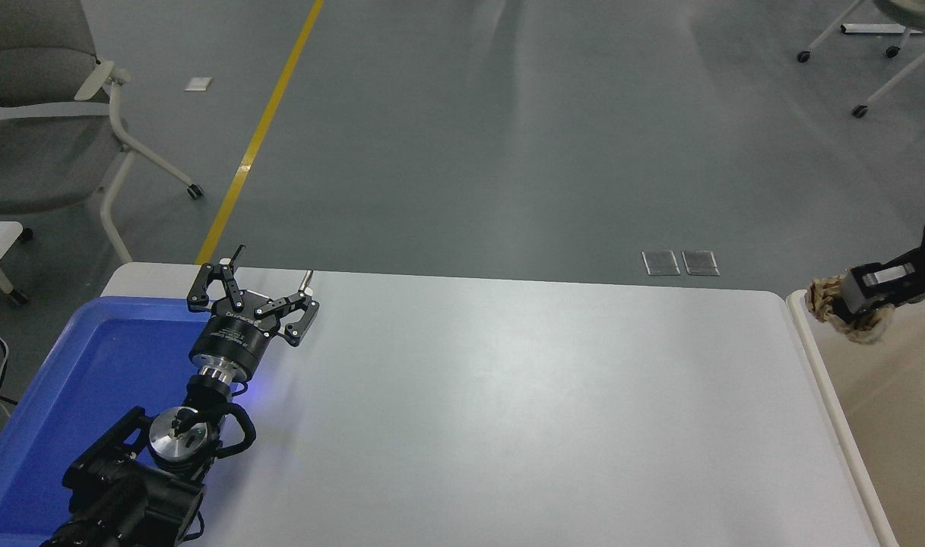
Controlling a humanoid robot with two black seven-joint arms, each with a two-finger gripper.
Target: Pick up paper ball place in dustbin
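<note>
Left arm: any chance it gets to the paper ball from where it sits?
Probably not. The left gripper is parked by the blue tray; the paper ball sits in the right gripper at the dustbin, across the table.

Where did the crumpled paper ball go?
In the head view, the paper ball is at the far right, pinched in the right gripper and held in the air over the far corner of the dustbin.

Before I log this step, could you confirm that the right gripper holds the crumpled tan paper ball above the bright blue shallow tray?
Not quite: the head view shows the right gripper holding the crumpled tan paper ball above the cream-beige plastic dustbin, not the tray.
</note>
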